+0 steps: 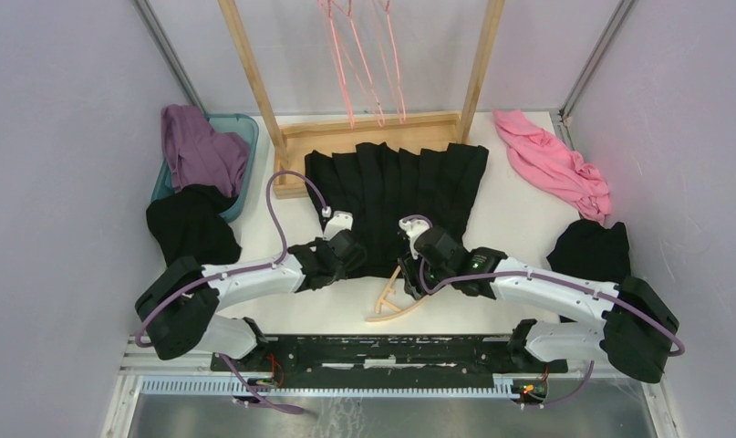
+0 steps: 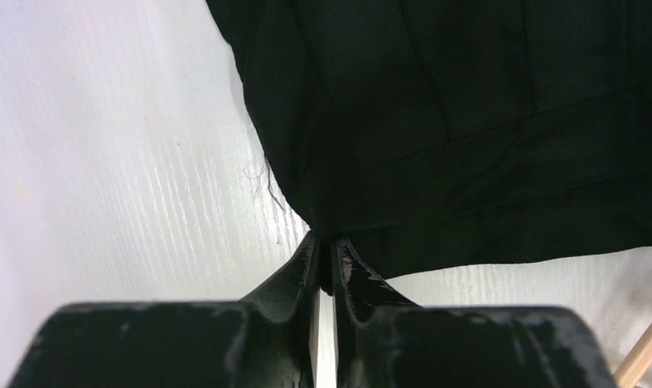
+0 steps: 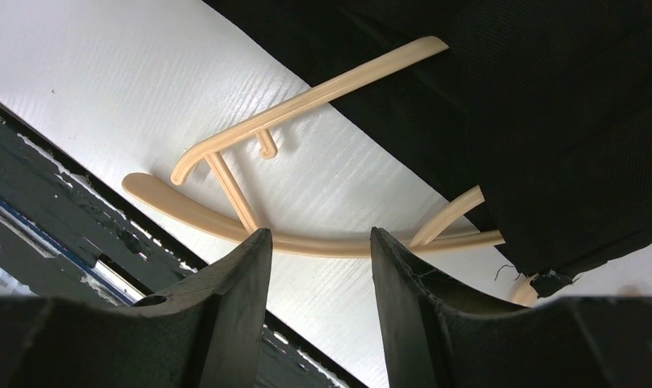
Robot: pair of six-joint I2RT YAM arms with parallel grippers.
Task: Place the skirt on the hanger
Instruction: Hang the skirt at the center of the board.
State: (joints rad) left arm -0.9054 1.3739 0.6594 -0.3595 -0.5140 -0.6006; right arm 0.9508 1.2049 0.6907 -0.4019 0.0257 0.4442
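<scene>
The black pleated skirt [image 1: 400, 192] lies flat mid-table, hem toward the rack. My left gripper [image 1: 348, 253] is at its near left corner; in the left wrist view the gripper [image 2: 326, 242] is shut on the edge of the skirt [image 2: 468, 121]. The beige hanger [image 1: 393, 306] lies on the table by the skirt's near edge. In the right wrist view one end of the hanger [image 3: 193, 212] is tucked under the skirt [image 3: 548, 121]. My right gripper [image 1: 415, 274] is open and empty, its tips [image 3: 320, 234] straddling the hanger's curved arm just above it.
A wooden rack [image 1: 373, 128] with pink wire hangers [image 1: 364, 55] stands behind the skirt. A pink garment [image 1: 555, 164] lies far right, and a blue basin [image 1: 241, 128] holds a purple garment [image 1: 200, 146] far left. Plain black garments lie left [image 1: 191, 224] and right [image 1: 590, 251]. A black rail [image 1: 382, 351] marks the near edge.
</scene>
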